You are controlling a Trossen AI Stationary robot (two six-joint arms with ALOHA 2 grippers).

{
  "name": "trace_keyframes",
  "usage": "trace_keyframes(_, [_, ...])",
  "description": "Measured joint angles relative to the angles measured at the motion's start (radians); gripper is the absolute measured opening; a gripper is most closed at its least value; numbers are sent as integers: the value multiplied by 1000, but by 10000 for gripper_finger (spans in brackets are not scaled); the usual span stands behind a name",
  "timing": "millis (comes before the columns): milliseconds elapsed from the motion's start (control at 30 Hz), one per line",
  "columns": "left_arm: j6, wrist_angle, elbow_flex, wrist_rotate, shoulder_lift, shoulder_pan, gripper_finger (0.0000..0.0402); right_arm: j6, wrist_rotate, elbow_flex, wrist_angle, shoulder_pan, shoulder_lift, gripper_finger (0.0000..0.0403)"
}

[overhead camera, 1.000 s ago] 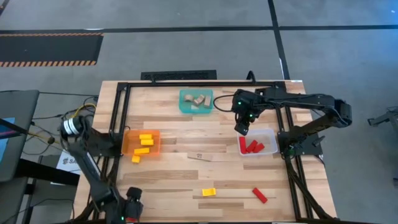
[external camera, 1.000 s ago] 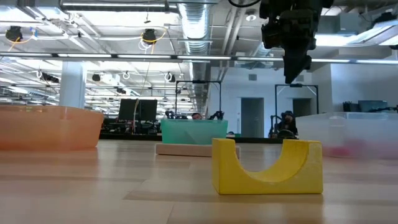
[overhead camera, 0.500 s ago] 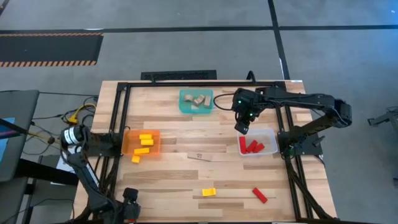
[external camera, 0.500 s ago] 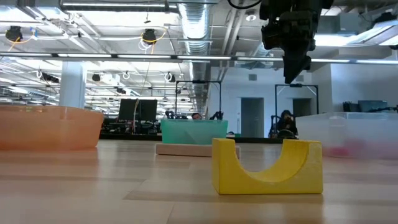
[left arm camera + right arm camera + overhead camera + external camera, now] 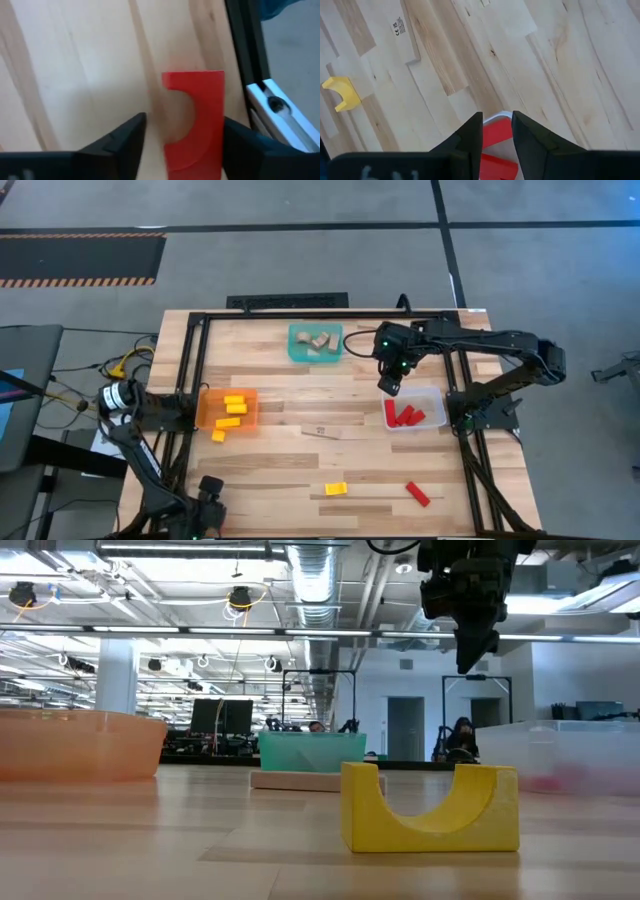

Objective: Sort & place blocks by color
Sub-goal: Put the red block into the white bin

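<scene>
Only the left wrist view shows a red arch block between the left gripper's parted, empty fingers.

Three bins sit on the table: an orange bin, a teal bin and a clear bin. The yellow blocks number five: three in the orange bin, one beside it, and one arch well away from the right pincer. The red blocks seem to be three under that pincer, one apart. The tan blocks look like four, though they overlap.
</scene>
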Motion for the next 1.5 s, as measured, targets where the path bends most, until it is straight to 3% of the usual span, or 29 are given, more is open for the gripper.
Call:
trace_keyframes(300, [130,-43,-5,19,-37,121,22,-3,1,0,1,-28,-5,122])
trace_keyframes(533, [306,-205,-5,-130,-183,267,16,4,0,0,-31,-55,-95,118])
trace_keyframes(733, [494,-406,-5,-250,-302,491,8,57,2,1,-94,-59,-265,118])
trace_keyframes(800, [565,-390,-5,-286,-328,588,8,69,2,1,-92,-59,-327,118])
trace_keyframes(933, [752,-219,-5,-262,-348,807,7,100,5,1,-89,-59,-435,118])
trace_keyframes(1167, [893,341,-4,-6,-252,1172,7,167,33,1,-79,-57,-555,118])
trace_keyframes(1333, [734,835,24,207,-79,1312,7,188,37,1,-85,-57,-587,118])
trace_keyframes(1500, [552,1036,189,290,143,1336,7,185,37,1,-118,-57,-591,118])
